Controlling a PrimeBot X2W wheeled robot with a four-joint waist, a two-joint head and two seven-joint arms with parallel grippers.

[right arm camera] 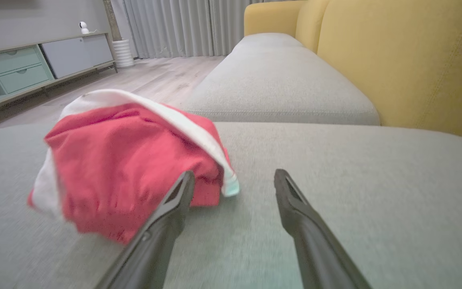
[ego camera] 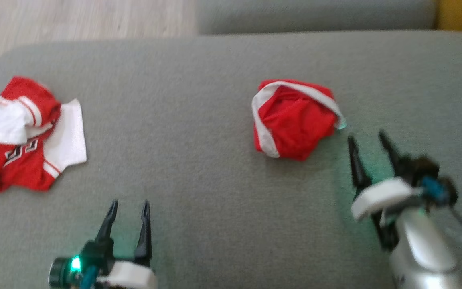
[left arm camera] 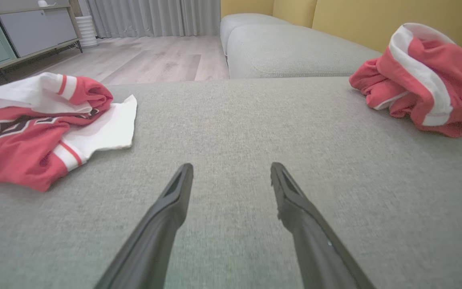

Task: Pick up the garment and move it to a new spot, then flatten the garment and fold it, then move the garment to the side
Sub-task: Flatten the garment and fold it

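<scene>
Pickup seems to be beginning: the right claw (ego camera: 367, 137) is hovering wide open just beside the crumpled red, white-trimmed fabric garment (ego camera: 295, 124) on the grey sofa cushion (ego camera: 199, 80), and it likely needs to advance and close. The left claw (ego camera: 130, 203) is gaping wide, empty.

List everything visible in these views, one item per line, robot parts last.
red garment: one, red with a white band, crumpled, right of centre on the seat cushion
jersey: one, red and white, crumpled, left end of the seat cushion
seat cushion: one, grey, under both garments
second cushion: one, grey, beyond the first
backrest: yellow, behind the cushions
floor: pale wood, beyond the sofa
cabinet: one, grey with green drawers, by the wall
curtains: grey, far wall
left jaws: one pair, dark, open, empty, over bare cushion
right jaws: one pair, dark, open, empty, close by the red garment
</scene>
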